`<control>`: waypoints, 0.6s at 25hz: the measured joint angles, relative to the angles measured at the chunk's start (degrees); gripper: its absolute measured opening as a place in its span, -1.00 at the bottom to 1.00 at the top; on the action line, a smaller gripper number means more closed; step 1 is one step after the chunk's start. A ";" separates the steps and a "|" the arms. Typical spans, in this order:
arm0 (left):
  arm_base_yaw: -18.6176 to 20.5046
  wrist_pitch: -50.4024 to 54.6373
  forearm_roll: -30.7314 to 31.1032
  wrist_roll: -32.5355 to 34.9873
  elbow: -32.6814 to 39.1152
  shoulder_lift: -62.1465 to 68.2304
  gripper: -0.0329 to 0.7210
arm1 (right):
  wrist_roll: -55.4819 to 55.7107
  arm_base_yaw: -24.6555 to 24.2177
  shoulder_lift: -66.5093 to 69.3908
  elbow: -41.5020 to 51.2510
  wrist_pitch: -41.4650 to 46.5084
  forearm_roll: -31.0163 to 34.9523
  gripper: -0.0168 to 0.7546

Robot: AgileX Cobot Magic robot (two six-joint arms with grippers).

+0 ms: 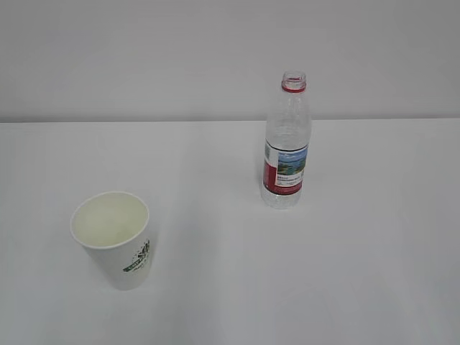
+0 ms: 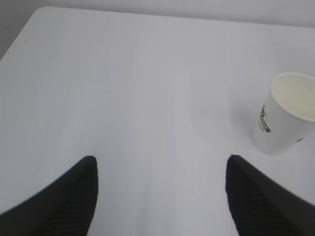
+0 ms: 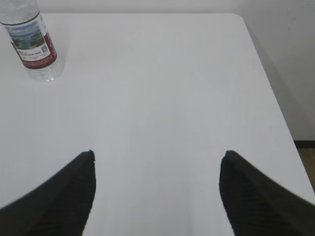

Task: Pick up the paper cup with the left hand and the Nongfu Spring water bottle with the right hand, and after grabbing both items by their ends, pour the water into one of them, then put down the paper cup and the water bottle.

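Observation:
The white paper cup [image 1: 115, 241] with a green logo stands upright at the front left of the table, its cream inside showing. In the left wrist view the paper cup [image 2: 283, 115] sits far right, well ahead of my left gripper [image 2: 161, 160], which is open with nothing between its fingers. The Nongfu Spring water bottle [image 1: 287, 144] stands upright and uncapped, right of centre. In the right wrist view the bottle [image 3: 33, 44] is at the top left, far from my right gripper [image 3: 156, 153], which is open and bare. No arm appears in the exterior view.
The white table [image 1: 230, 215] meets a pale wall at the back. Its rounded far-left corner [image 2: 39, 12] and right edge [image 3: 275, 98] show in the wrist views, with floor beyond the right edge.

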 joint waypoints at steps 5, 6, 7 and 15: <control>0.00 -7.78 -0.10 0.00 -0.90 0.00 0.64 | -0.09 0.00 0.00 -0.96 -6.59 0.31 0.57; 0.00 -9.44 -0.10 0.00 -0.99 0.00 0.64 | -0.09 0.00 0.00 -0.96 -8.25 0.34 0.57; 0.00 -11.10 -0.10 0.00 -0.99 0.00 0.64 | -0.22 0.00 0.00 -0.96 -9.55 0.44 0.57; 0.00 -21.95 0.00 2.23 -0.99 0.81 0.64 | -4.62 0.00 0.00 -0.96 -19.66 0.47 0.57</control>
